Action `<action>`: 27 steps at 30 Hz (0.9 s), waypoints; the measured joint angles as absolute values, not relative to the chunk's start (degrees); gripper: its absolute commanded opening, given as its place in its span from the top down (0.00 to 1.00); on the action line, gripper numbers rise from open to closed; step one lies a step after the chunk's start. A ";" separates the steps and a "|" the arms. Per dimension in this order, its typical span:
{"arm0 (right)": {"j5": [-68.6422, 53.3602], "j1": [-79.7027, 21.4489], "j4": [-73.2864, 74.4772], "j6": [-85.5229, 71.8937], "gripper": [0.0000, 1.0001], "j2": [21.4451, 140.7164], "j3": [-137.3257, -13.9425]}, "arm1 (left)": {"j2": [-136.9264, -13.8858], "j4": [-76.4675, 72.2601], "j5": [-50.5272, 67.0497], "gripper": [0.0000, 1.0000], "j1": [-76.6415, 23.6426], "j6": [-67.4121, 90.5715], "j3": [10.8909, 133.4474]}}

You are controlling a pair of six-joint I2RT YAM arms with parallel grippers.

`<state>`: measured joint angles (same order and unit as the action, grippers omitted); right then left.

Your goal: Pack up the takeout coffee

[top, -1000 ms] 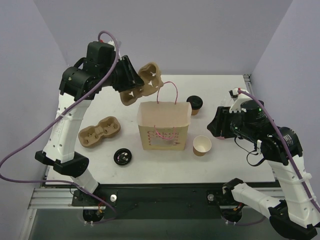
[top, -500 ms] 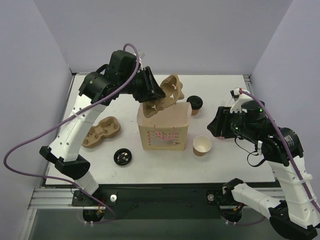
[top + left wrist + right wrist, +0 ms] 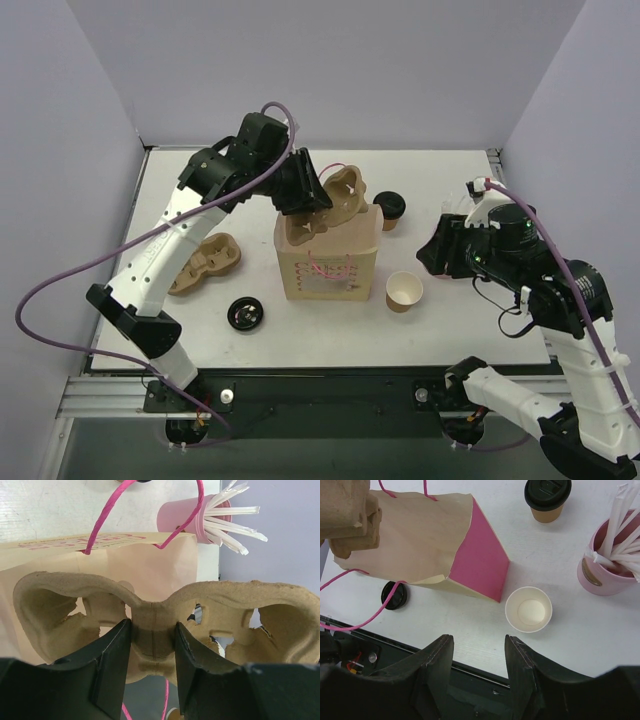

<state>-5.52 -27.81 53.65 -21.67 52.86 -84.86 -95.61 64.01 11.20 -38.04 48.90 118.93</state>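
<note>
Nearest the arm bases, a loose black lid (image 3: 245, 313) is lying on the table (image 3: 300, 345), and an open cup (image 3: 404, 291) w/o lid is standing right of the paper bag (image 3: 328, 265). The right claw (image 3: 477, 642) is hovering above that cup w/ its jaws apart and nothing between them.

In the middle, the left claw (image 3: 152, 635) is pinching the narrow waist of a pulp cup tray (image 3: 155, 607) and is holding it tilted over the bag's open mouth. I am judging that the step in hand is putting this tray into the bag, so the coffee can sit in it after.

To do it well:
- The tray's long side should be lining up w/ the bag's long side, otherwise the ends are catching on the walls.
- It should be going down slowly and ending flat on the bottom, i.e. pockets facing up.
- The pink string handles are hanging near the mouth, so the tray should be passing btw them.
- The bag is light and could be tipping.

A second tray (image 3: 203, 264) is resting left of the bag.

Farther back, the takeout coffee (image 3: 389, 208) is standing upright near the bag's far right corner, not touching it. Its black lid is pointing up and its long axis is running vertical.
</note>
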 measured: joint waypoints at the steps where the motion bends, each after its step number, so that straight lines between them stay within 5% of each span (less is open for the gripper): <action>1: -5.48 -27.81 53.71 -21.67 0.55 52.80 -84.88 | -95.72 64.12 10.81 0.56 -38.24 48.71 118.93; 27: -4.91 -27.81 54.30 -22.48 0.55 52.01 -84.93 | -104.20 72.55 -0.47 0.56 -43.38 43.05 123.02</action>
<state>-4.91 -27.81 54.30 -22.48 52.01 -84.93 -104.20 72.55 -0.47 -43.38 43.05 123.02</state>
